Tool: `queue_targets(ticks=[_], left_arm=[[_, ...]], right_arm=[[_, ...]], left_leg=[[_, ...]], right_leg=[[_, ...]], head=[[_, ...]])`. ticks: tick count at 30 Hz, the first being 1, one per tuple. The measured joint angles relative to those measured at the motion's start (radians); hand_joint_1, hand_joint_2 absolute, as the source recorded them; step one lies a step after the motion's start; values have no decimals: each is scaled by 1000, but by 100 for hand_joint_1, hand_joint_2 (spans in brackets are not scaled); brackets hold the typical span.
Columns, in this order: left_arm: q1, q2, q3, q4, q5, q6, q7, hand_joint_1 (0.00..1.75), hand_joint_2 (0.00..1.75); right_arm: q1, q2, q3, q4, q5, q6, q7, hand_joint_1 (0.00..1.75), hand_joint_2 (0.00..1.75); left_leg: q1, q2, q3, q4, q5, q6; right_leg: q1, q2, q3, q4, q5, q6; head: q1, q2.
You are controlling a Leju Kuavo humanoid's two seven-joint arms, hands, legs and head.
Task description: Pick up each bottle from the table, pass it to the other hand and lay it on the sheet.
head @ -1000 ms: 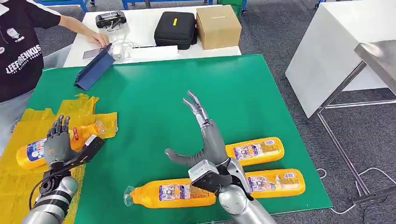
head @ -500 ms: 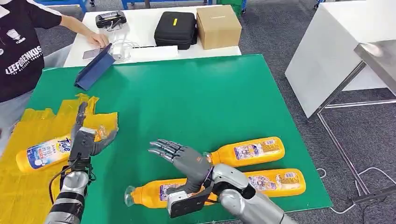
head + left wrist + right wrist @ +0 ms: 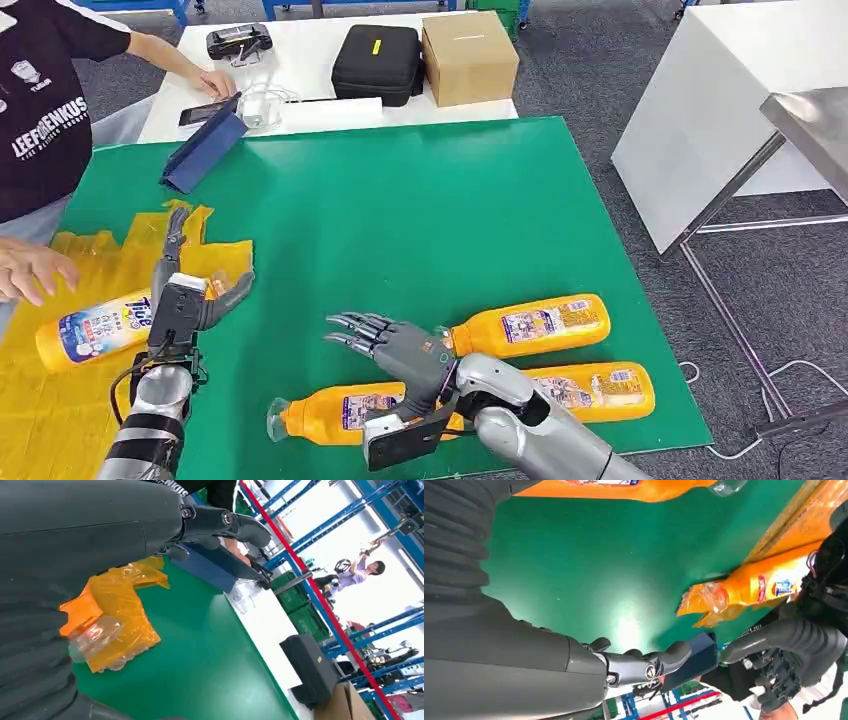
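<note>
The green-topped counter (image 3: pixel 400 200) fills the centre of the head view. A crumpled yellow plastic sheet (image 3: pixel 60 400) covers its lower left corner. One orange bottle with a blue label (image 3: pixel 95 325) lies on the sheet. Three more orange plastic bottles lie on the bare counter at lower centre: nearest (image 3: pixel 330 418), middle (image 3: pixel 595 390), farthest (image 3: pixel 530 325). The right hand (image 3: pixel 395 345) hovers above the nearest, fingers spread, grasping nothing. The left hand (image 3: pixel 185 300) is released, beside the sheeted bottle's neck.
</note>
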Motion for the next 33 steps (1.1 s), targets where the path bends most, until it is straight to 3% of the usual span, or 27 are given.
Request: queue_targets(ticks=[33], left_arm=[[-25, -13, -29, 7, 39, 3, -35, 0, 175]], right_arm=[[-109, -26, 198, 130, -37, 121, -39, 0, 175]], left_leg=[[0, 0, 0, 0, 0, 0]], right_leg=[[0, 0, 0, 0, 0, 0]], head=[[0, 0]])
